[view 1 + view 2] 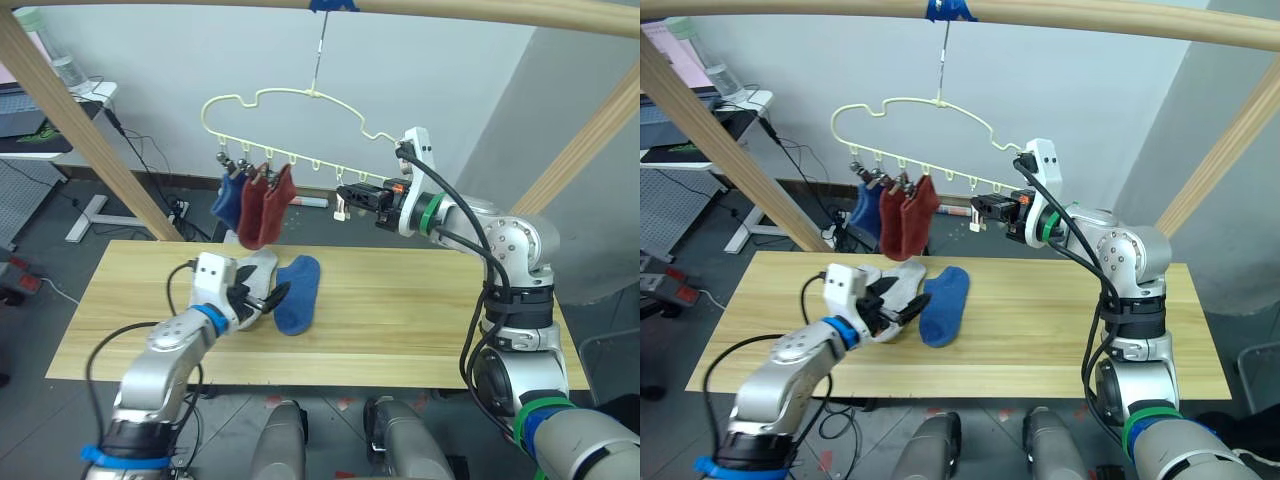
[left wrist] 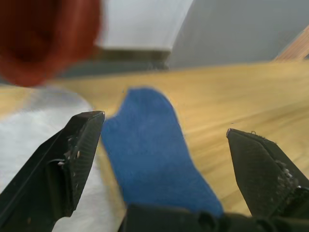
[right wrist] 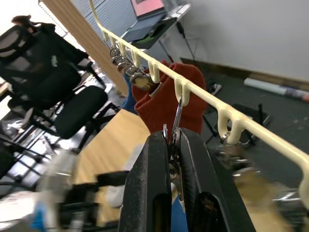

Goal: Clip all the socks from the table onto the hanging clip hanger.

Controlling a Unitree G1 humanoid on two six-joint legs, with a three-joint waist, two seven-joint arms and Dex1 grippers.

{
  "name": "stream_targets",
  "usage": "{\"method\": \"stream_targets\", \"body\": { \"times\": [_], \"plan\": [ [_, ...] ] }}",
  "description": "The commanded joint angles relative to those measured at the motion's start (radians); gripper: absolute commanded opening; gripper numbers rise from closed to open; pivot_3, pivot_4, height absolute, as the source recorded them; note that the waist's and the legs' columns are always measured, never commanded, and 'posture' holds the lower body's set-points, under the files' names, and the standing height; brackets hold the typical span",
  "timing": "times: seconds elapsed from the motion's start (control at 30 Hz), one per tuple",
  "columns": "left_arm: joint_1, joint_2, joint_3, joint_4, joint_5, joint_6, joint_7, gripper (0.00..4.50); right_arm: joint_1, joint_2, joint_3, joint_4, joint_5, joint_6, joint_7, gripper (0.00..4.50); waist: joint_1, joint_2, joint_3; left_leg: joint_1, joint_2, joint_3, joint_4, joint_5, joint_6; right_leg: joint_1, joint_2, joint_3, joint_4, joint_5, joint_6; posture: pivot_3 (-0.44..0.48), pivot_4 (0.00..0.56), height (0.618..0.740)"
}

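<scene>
A blue sock (image 1: pixel 297 293) lies lengthwise across the tabletop (image 1: pixel 400 310), toe near, between the spread left gripper (image 2: pixel 164 159). The right wrist view shows the right gripper (image 3: pixel 175 140) pinching a hanger (image 1: pixel 290 110) clip (image 3: pixel 176 126).

Left gripper (image 2: pixel 164 140) with its two black fingers (image 2: pixel 72 154) spread wide over the table (image 2: pixel 231 92), a blue sock (image 2: pixel 149 145) lying flat between them, a light grey sock (image 2: pixel 34 125) beside it, a rust red sock (image 2: pixel 43 38) hanging above the grey one
</scene>
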State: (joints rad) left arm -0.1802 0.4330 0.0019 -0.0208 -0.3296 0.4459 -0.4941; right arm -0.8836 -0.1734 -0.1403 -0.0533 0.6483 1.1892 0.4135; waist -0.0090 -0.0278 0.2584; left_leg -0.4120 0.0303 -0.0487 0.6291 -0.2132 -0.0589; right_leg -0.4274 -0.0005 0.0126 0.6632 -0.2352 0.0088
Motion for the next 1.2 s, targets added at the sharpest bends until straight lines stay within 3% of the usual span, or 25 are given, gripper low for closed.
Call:
{"method": "stream_targets", "body": {
  "times": [0.03, 0.2, 0.43, 0.5, 0.67, 1.2],
  "plan": [
    [-0.113, -0.026, -0.055, 0.168, 0.072, -0.053, -0.024, 4.5, -0.039, -0.009, -0.002, -0.03, 0.014, -0.014, -0.002, 0.0, -0.007, 0.001, 0.001, -0.001, 0.0, 0.0, 0.0, 0.0, 0.0, -0.001, 0.0, 0.0, 0.0, 0.0, 0.0, -0.003, 0.288, 0.74],
    [-0.281, -0.066, -0.132, 0.467, 0.22, -0.196, -0.005, 4.5, -0.048, -0.008, -0.01, -0.026, 0.006, -0.028, -0.037, 0.0, -0.021, 0.002, 0.002, -0.004, 0.0, 0.0, 0.0, 0.0, 0.0, -0.003, 0.0, 0.0, 0.001, 0.0, 0.0, -0.039, 0.291, 0.74],
    [-0.402, -0.112, -0.164, 0.731, 0.316, -0.26, 0.005, 4.5, -0.05, -0.003, -0.01, -0.034, 0.01, -0.037, -0.071, 0.0, -0.032, 0.002, 0.002, -0.006, 0.0, 0.003, 0.0, -0.001, 0.001, -0.008, 0.0, 0.0, 0.002, 0.001, -0.001, -0.066, 0.286, 0.74],
    [-0.423, -0.117, -0.161, 0.775, 0.336, -0.272, 0.022, 4.5, -0.05, -0.001, -0.012, -0.038, 0.014, -0.036, -0.081, 0.0, -0.033, 0.001, 0.002, -0.006, 0.0, 0.002, 0.0, -0.001, 0.001, -0.008, 0.0, 0.0, 0.002, 0.001, 0.0, -0.068, 0.283, 0.74],
    [-0.381, -0.12, -0.179, 0.722, 0.318, -0.196, -0.105, 4.5, -0.056, -0.007, -0.007, -0.03, 0.007, -0.048, -0.089, 0.0, -0.044, 0.002, 0.002, -0.006, -0.001, 0.003, 0.0, -0.001, 0.001, -0.008, 0.0, 0.001, 0.002, 0.0, 0.0, -0.067, 0.277, 0.74],
    [-0.237, -0.119, -0.166, 0.518, 0.325, -0.286, -0.149, 0.06, -0.068, -0.027, 0.011, 0.025, -0.019, -0.09, -0.08, 0.0, -0.045, 0.002, 0.002, -0.005, 0.0, 0.003, 0.0, -0.001, 0.001, -0.008, 0.0, 0.001, 0.002, 0.0, 0.001, -0.037, 0.273, 0.74]
  ]
}}
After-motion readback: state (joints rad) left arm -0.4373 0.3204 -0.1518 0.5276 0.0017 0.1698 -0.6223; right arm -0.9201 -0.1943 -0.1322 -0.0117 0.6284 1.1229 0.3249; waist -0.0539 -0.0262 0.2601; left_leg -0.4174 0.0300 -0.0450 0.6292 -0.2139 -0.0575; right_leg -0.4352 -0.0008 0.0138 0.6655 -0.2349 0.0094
